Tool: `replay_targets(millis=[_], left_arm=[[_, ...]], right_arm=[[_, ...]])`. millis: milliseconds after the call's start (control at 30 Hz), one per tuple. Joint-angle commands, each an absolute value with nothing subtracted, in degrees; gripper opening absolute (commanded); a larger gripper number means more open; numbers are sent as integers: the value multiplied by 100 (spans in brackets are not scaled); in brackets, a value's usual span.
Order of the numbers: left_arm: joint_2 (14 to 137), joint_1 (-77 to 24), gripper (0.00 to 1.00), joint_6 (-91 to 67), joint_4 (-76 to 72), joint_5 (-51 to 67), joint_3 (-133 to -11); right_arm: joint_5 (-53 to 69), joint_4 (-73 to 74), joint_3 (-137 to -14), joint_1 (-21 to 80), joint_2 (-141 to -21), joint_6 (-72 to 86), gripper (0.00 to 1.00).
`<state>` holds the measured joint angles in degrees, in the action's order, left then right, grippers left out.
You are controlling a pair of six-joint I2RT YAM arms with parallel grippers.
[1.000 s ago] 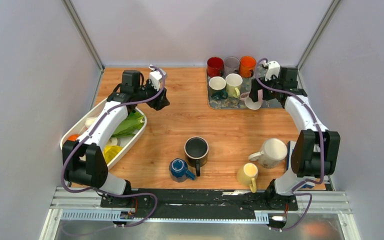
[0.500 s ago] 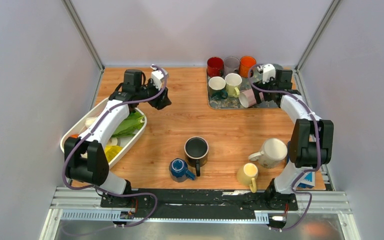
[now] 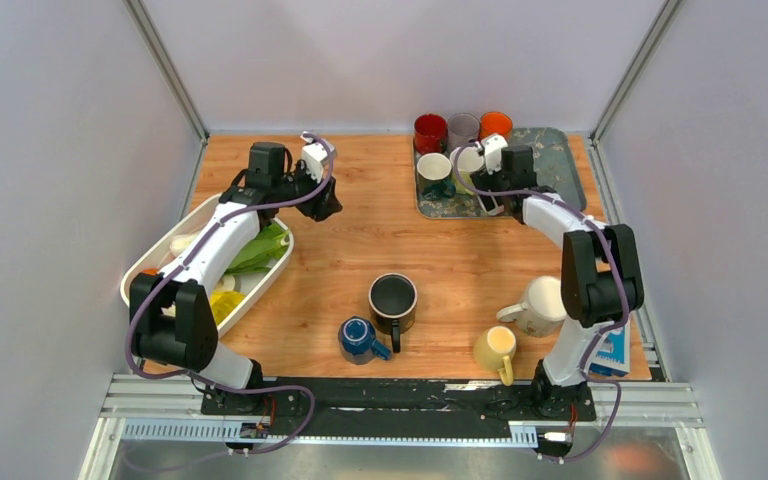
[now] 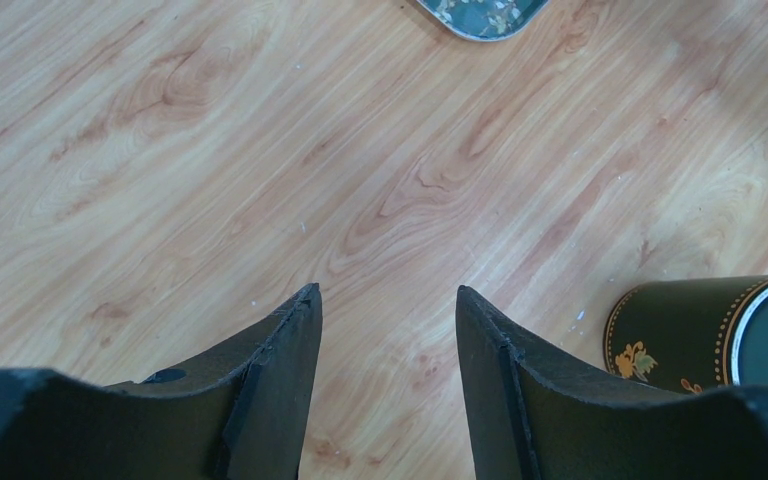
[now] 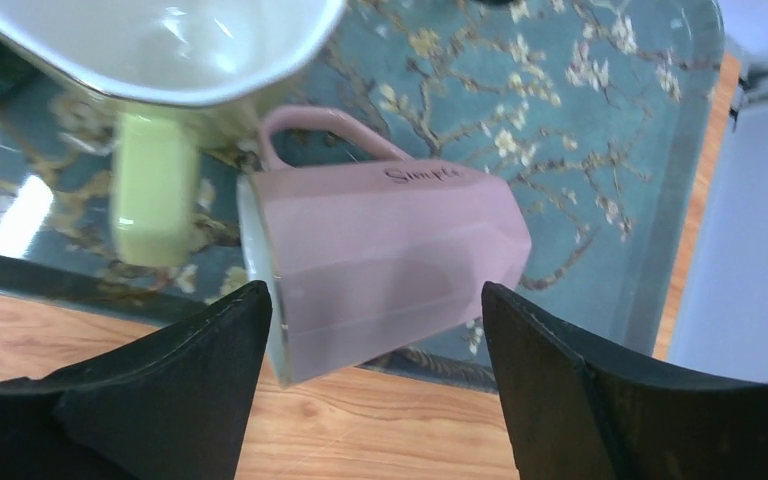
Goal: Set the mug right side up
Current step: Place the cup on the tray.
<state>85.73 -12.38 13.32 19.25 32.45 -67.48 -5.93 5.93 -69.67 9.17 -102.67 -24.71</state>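
Mug (image 5: 390, 260): pink, faceted, glossy, on side | tray (image 5: 600, 120): blossom-patterned | right claw (image 5: 372, 300): spread

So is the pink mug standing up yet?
Not yet. The pink mug lies on its side on the flowery tray, so it's only partway. The right gripper has its jaws open on either side of it. Left to do: stand it up, opening on top.

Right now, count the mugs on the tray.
6: red mug, grey mug, orange mug along the back; dark green mug and cream mug in front; pink mug on its side at the near edge. The right arm may hide more.
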Motion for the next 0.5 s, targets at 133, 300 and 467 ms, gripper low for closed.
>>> replay_targets(millis=[133,300,467], left_arm=[[8297,-1265,59,1137,1502,3206,-6598],[8301,-1258,59,1038,1482,3211,-6541],[8323,-1261,59,1042,1469,3124,-6590]], right_arm=[[-1756,-421,-6599,867,-10577,-2779,78],[-1870,-776,-6426,850,-10696,-3024,68],[-1811,-766,-6553,725,-10698,-3113,56]])
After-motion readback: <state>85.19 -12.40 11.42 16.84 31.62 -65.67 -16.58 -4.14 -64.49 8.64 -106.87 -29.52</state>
